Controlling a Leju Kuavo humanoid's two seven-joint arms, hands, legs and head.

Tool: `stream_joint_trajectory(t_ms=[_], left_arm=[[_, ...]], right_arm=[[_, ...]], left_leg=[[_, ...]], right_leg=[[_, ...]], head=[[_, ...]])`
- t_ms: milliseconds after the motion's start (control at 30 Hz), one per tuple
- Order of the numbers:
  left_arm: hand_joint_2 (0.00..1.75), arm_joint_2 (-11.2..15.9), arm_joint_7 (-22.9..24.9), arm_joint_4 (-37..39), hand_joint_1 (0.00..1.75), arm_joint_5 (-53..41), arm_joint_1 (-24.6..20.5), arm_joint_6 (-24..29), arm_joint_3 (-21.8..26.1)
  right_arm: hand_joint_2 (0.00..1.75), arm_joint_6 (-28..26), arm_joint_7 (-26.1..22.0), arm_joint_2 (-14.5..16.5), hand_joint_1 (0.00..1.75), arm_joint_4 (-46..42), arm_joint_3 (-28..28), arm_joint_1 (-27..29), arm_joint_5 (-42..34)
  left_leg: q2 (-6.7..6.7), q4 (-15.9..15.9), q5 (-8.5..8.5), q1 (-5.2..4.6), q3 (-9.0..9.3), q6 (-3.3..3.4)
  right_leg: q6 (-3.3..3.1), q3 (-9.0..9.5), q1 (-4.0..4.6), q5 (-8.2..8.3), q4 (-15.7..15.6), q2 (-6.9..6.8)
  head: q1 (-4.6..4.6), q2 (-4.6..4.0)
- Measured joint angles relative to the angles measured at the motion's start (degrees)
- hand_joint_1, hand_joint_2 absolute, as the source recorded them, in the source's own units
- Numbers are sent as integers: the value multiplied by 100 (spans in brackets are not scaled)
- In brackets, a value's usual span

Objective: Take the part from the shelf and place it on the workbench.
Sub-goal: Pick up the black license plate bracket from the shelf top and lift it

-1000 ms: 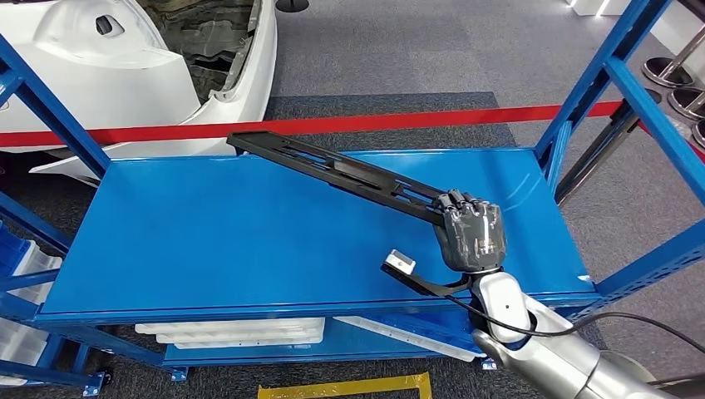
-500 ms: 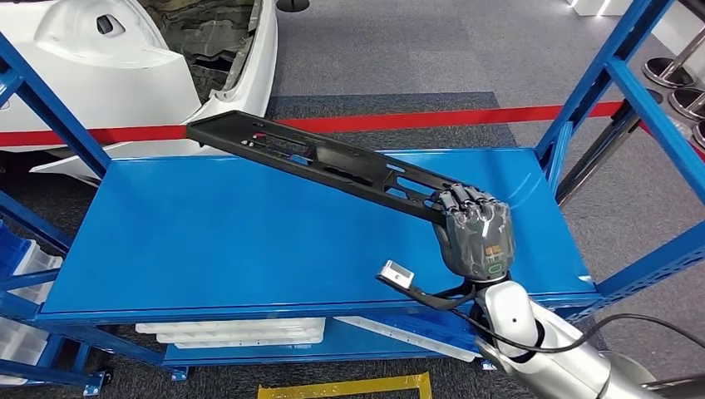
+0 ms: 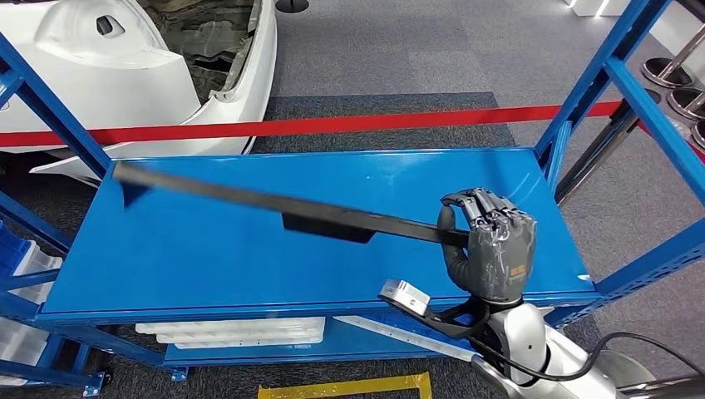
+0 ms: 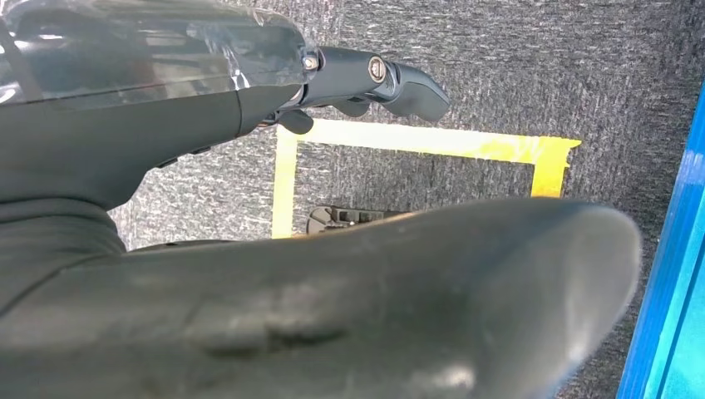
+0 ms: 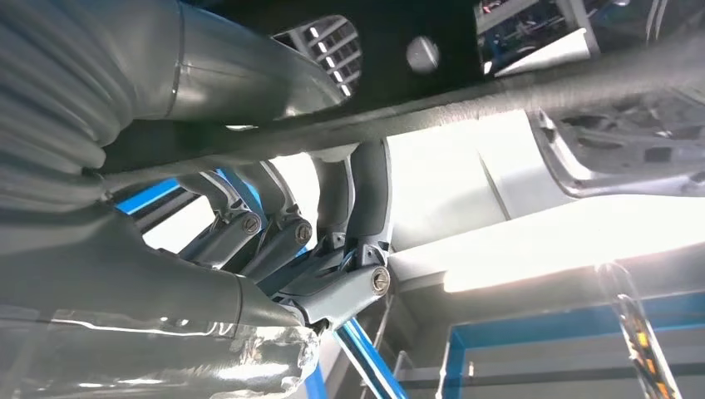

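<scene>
While the right hand (image 3: 490, 253) grips one end of the long black part (image 3: 274, 202), that part stretches leftward across the blue shelf (image 3: 208, 249) toward its far left corner, seen almost edge-on as a thin dark bar with a short tab hanging under its middle. Its left tip is blurred. The fingers (image 3: 482, 204) are curled over the part's top edge with the thumb underneath, so the hand holds it near the shelf's right side, and the part appears raised off the blue deck, though how far cannot be told. In the right wrist view the same black part (image 5: 499, 75) crosses close above the dark fingers (image 5: 357, 199), which wrap around it, and holes and ribbing in the part show there.

The left hand (image 4: 249, 249) hangs over grey carpet; a thick thumb and one dark finger (image 4: 374, 79) show, with nothing seen in them, but how wide the fingers stand cannot be told. Yellow floor tape (image 4: 416, 141) marks a rectangle on the carpet below it.

Beyond the shelf a red barrier strip (image 3: 332, 125) runs left to right, and a white car body (image 3: 125, 58) stands at far left. White parts (image 3: 241, 331) lie on the lower shelf level.
</scene>
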Motion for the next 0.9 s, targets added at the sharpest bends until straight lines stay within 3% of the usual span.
stream_joint_trajectory(t_ms=[133, 367, 567, 733, 900], left_arm=[[0, 0, -15, -1, 0, 23, 5, 14, 0], [0, 0, -81, 0, 0, 120, 26, 48, 0], [0, 0, -204, 2, 0, 227, 94, 67, 3], [0, 0, -260, 2, 0, 309, 106, 67, 8], [0, 0, -262, 2, 0, 357, 106, 69, 9]], right_arm=[[175, -2, -290, 107, 175, -192, -65, 89, -149], [175, -2, -1061, 558, 175, -673, -230, 320, -635], [175, -2, -3169, 1369, 175, -822, -574, 763, -1914], [175, -2, -4073, 2089, 175, -855, -756, 1212, -2498], [175, 0, -4479, 2552, 175, -816, -778, 1577, -3052]], left_leg=[[-1, 1, 0, 0, -1, 0], [0, -3, -1, 2, 0, -1], [0, -6, -1, 5, 2, -1], [0, -10, -1, 5, 2, -2], [0, -10, -2, 4, 2, -2]], right_leg=[[0, 0, 0, 0, 0, -1], [0, -1, 2, -2, 0, 0], [-4, 0, 5, -5, 0, -1], [-6, 0, 6, -7, 0, -1], [-6, 0, 5, -8, 0, -1]], head=[[0, 0], [-4, 0], [-5, 0], [-5, 0], [-4, 0]])
